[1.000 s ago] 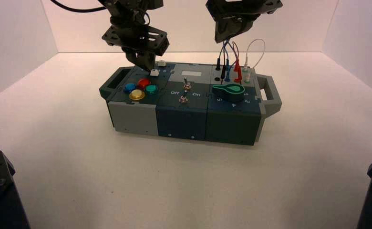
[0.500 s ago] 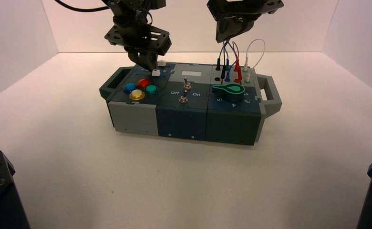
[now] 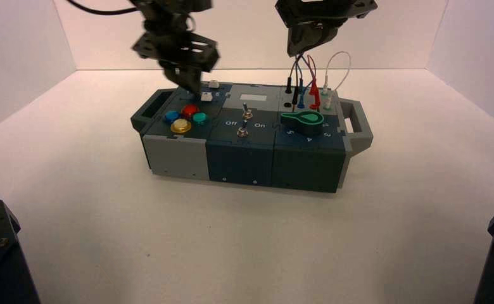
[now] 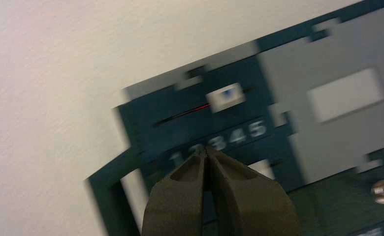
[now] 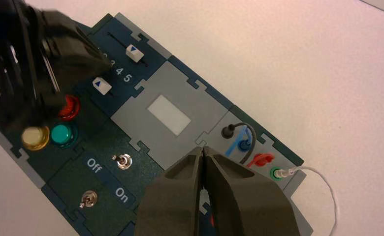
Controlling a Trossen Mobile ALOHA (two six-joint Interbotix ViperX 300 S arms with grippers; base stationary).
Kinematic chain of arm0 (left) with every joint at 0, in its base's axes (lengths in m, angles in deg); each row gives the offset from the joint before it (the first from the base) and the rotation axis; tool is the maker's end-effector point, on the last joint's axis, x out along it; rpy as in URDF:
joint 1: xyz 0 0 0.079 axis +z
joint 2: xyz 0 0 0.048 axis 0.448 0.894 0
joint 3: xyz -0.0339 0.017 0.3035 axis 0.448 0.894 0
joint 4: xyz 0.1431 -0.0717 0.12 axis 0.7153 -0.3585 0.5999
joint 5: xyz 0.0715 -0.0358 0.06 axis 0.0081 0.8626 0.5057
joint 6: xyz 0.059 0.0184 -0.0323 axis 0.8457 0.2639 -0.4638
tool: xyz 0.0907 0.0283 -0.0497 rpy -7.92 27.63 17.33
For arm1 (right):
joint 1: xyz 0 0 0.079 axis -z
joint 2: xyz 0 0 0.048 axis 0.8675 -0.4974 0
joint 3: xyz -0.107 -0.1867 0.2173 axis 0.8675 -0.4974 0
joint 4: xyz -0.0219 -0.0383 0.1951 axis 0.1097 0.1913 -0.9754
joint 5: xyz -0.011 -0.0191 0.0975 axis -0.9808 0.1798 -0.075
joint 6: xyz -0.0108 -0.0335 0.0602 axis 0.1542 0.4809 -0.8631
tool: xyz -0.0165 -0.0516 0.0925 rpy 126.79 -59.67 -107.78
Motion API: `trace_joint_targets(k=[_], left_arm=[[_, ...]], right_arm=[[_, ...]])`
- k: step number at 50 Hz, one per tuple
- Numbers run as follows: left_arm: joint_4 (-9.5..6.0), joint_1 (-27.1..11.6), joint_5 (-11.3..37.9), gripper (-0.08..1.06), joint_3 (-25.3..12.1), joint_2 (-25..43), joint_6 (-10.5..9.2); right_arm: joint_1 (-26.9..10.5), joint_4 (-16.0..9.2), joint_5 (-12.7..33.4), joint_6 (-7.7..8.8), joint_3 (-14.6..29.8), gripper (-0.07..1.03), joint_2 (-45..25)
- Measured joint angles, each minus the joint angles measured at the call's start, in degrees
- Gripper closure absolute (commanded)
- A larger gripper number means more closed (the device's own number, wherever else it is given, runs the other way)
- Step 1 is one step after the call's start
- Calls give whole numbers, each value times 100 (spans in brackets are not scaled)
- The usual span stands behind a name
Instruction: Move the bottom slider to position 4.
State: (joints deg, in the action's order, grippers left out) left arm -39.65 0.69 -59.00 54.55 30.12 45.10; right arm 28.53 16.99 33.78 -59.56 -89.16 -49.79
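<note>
Standing on the pale table (image 3: 213, 253), the box (image 3: 241, 158) lies beneath both arms. The left gripper (image 3: 195, 87) is at work, hovering low over the box's left far part, near the bottom slider (image 5: 102, 86), its fingers closed together with nothing between them. The right gripper (image 3: 292, 53) waits above the right far part, its fingers closed too and gripping nothing. The green dial (image 3: 308, 120) sits at the right near part, with wires (image 3: 313, 73) behind it. A blank white panel (image 3: 253, 98) is at the far middle, two metal switches (image 3: 247, 114) nearer. Blue, red, green and yellow buttons (image 3: 181, 126) cluster at the left. Behind them is the bottom slider, lined up with the printed 4 (image 4: 237, 136); the top slider (image 4: 225, 97) lies across the digits from it, also by the 4.
</note>
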Motion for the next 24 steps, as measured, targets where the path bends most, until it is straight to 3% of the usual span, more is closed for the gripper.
trace_joint_targets(k=[24], left_arm=[[-18, 97, 88, 101, 686, -580, 9]], right_arm=[[-9, -44, 123, -18, 53, 99, 18]])
